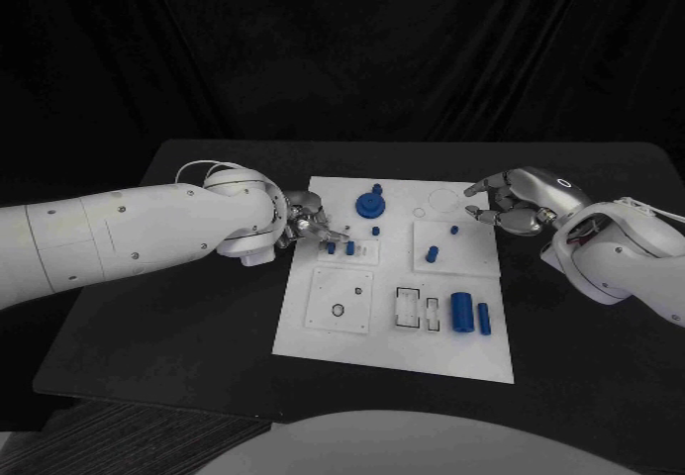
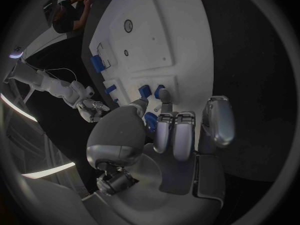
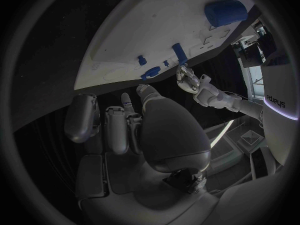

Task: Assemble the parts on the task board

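Observation:
The white task board [image 1: 322, 327] lies in the middle of the black table. My left hand [image 1: 304, 226] hovers at its far left part, fingers curled over two short blue pegs [image 1: 340, 247] standing in a block. In the left wrist view a blue piece [image 2: 150, 122] shows between the thumb and fingers of the left hand [image 2: 178, 132]; I cannot tell if it is held. A round blue part [image 1: 371, 205] stands near the far edge. My right hand [image 1: 514, 201] hangs over the far right corner, fingers bent and apart, holding nothing.
More blue pegs [image 1: 432, 253] stand mid-board, and a thick blue cylinder [image 1: 461, 310] with a thinner one [image 1: 484, 317] lies at the near right. Empty slots [image 1: 409, 307] sit at the near middle and a round hole [image 1: 339, 309] at the near left. Bare black table surrounds the board.

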You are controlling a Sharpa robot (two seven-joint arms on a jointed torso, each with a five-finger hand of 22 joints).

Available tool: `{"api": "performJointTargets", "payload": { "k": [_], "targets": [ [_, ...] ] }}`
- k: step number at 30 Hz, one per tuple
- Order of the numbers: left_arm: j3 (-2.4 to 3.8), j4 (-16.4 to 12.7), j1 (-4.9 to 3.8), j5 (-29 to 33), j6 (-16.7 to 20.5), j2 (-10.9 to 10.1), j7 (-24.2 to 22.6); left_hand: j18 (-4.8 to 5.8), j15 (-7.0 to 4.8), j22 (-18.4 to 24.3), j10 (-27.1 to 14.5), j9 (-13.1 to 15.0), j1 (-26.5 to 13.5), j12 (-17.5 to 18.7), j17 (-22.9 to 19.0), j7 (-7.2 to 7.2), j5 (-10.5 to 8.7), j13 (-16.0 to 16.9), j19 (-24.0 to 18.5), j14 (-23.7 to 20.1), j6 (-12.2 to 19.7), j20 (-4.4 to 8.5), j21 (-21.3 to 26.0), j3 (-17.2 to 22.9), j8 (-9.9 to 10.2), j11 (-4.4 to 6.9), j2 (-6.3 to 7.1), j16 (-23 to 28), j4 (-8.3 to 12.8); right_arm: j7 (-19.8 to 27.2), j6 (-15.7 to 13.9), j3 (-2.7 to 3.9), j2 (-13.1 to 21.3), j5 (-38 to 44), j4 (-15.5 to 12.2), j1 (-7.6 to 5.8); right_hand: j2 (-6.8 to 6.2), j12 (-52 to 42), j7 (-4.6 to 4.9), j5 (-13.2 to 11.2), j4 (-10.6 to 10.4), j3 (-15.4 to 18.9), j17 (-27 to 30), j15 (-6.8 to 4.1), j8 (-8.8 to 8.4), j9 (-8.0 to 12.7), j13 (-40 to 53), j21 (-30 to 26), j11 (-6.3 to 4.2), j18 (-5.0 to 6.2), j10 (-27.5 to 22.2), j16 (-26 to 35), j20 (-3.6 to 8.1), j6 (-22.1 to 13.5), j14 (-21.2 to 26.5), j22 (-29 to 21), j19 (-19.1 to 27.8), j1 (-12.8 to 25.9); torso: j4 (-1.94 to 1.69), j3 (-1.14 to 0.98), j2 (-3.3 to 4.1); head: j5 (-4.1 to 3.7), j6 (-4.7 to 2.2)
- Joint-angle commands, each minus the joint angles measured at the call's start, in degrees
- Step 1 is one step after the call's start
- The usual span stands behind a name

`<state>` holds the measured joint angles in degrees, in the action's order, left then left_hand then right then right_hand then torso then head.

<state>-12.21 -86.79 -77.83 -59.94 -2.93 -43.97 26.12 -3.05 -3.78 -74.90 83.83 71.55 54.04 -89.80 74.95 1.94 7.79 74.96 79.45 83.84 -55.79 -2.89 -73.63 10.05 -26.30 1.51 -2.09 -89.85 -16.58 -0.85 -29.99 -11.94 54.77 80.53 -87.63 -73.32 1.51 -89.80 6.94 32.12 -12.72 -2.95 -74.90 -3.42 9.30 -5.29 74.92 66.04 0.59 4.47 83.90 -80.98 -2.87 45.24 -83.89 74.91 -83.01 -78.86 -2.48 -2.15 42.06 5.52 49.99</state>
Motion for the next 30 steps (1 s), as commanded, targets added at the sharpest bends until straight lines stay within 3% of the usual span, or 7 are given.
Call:
{"api": "performJointTargets", "payload": {
  "k": [1,20,21,25,26,27,30],
  "targets": [
    [0.04,-0.20,0.08,0.09,2.13,-0.36,-1.55,-0.98,-0.15,-9.78,6.17,0.18,0.09,-0.20,15.05,-0.30,0.49,15.04,0.13,6.16,0.35,0.26,0.00,-0.36,-0.45,0.30,-0.58,-0.15,0.04,-0.85,-0.67,0.03,0.08,0.15,-0.08,0.15,-0.28,-0.20,0.08,0.33,-0.02,-0.21,-6.22,0.42,-0.29,0.08,15.08,-0.36,0.43,0.34,6.10,0.20,-0.26,0.32,-4.07,8.66,0.22,-0.41,-0.07,0.01,-0.01,-0.18,0.01],
    [0.08,-0.68,-2.99,-16.74,25.59,-2.46,-23.08,-1.20,2.54,-9.27,5.83,3.54,4.35,0.10,15.05,3.76,0.24,14.69,-1.43,6.16,20.69,-1.84,1.42,-12.10,-5.12,-3.01,-0.30,-0.15,0.12,-1.12,-0.96,0.04,1.12,0.15,-0.68,0.10,-0.32,-0.20,0.08,0.64,0.00,-0.31,-6.16,0.43,-0.28,0.08,15.08,-0.40,0.42,0.34,6.10,0.26,-0.25,0.41,-4.05,8.65,0.22,-0.42,-0.09,0.04,0.08,-0.64,0.01],
    [0.08,-0.17,-3.03,-17.17,25.32,-2.15,-24.65,-2.44,3.93,-7.15,-2.78,0.94,11.53,6.59,10.67,5.55,3.99,7.82,-8.30,1.10,26.37,-2.72,8.76,-9.55,-1.96,-4.63,-1.68,1.92,1.99,-1.11,-0.98,0.04,1.11,0.15,-0.70,0.10,-0.32,-0.20,0.08,0.64,0.00,-0.31,-6.16,0.43,-0.28,0.08,15.08,-0.40,0.42,0.34,6.10,0.26,-0.25,0.41,-4.05,8.65,0.22,-0.42,-0.09,0.05,0.12,-0.69,0.01],
    [0.07,3.80,-2.96,-19.58,22.59,0.23,-34.86,-2.64,6.55,-5.89,-44.71,-6.77,23.16,32.77,3.39,5.89,4.11,-12.48,-15.78,-12.23,32.75,-4.00,12.35,-3.71,2.93,-6.81,-0.80,5.54,4.29,-0.96,-1.05,0.04,1.11,0.15,-0.78,0.10,-0.35,-0.20,0.08,0.72,-0.01,-0.33,-6.32,0.43,-0.26,0.08,15.08,-0.26,0.42,0.31,6.10,0.09,-0.25,0.47,-4.09,8.69,0.18,-0.39,-0.01,-0.02,0.41,-0.75,0.01],
    [0.06,5.10,-2.74,-21.34,22.31,1.03,-37.32,-1.52,10.63,-6.46,-55.58,-14.47,26.96,40.10,1.75,5.42,3.77,-16.45,-14.76,-16.04,33.15,-6.05,9.01,-0.88,6.12,-10.81,0.65,6.72,4.52,-0.91,-1.05,0.04,1.11,0.15,-0.80,0.10,-0.35,-0.20,0.08,0.73,-0.02,-0.34,-6.46,0.42,-0.26,0.08,15.08,-0.15,0.42,0.29,6.10,-0.06,-0.25,0.48,-4.12,8.72,0.14,-0.39,-0.01,-0.03,0.48,-0.81,0.01],
    [0.06,5.92,-2.57,-22.89,22.36,1.51,-38.73,-1.61,9.51,-7.11,-57.38,-20.41,27.95,45.29,-12.01,4.67,3.05,-21.31,-12.61,-32.37,32.60,-6.53,5.97,0.62,8.40,-10.32,1.45,14.16,4.06,-0.87,-1.04,0.04,1.11,0.15,-0.81,0.10,-0.35,-0.20,0.08,0.73,-0.02,-0.34,-6.46,0.42,-0.26,0.08,15.08,-0.15,0.42,0.29,6.10,-0.06,-0.25,0.48,-4.12,8.72,0.14,-0.39,-0.03,-0.02,0.48,-0.88,0.01],
    [0.06,8.21,-1.87,-28.79,22.39,2.90,-42.13,-0.76,6.08,-10.04,-54.79,-34.32,30.06,59.33,-13.50,1.68,0.39,-37.48,-0.17,-14.78,26.58,-4.67,-4.34,2.38,14.90,-7.38,3.21,12.63,5.57,-0.71,-1.04,0.04,1.10,0.15,-0.86,0.11,-0.35,-0.20,0.08,0.76,-0.02,-0.35,-6.48,0.42,-0.26,0.08,15.08,-0.08,0.42,0.28,6.10,-0.08,-0.25,0.50,-4.13,8.74,0.12,-0.39,-0.05,-0.08,0.56,-1.15,0.01]
  ]
}}
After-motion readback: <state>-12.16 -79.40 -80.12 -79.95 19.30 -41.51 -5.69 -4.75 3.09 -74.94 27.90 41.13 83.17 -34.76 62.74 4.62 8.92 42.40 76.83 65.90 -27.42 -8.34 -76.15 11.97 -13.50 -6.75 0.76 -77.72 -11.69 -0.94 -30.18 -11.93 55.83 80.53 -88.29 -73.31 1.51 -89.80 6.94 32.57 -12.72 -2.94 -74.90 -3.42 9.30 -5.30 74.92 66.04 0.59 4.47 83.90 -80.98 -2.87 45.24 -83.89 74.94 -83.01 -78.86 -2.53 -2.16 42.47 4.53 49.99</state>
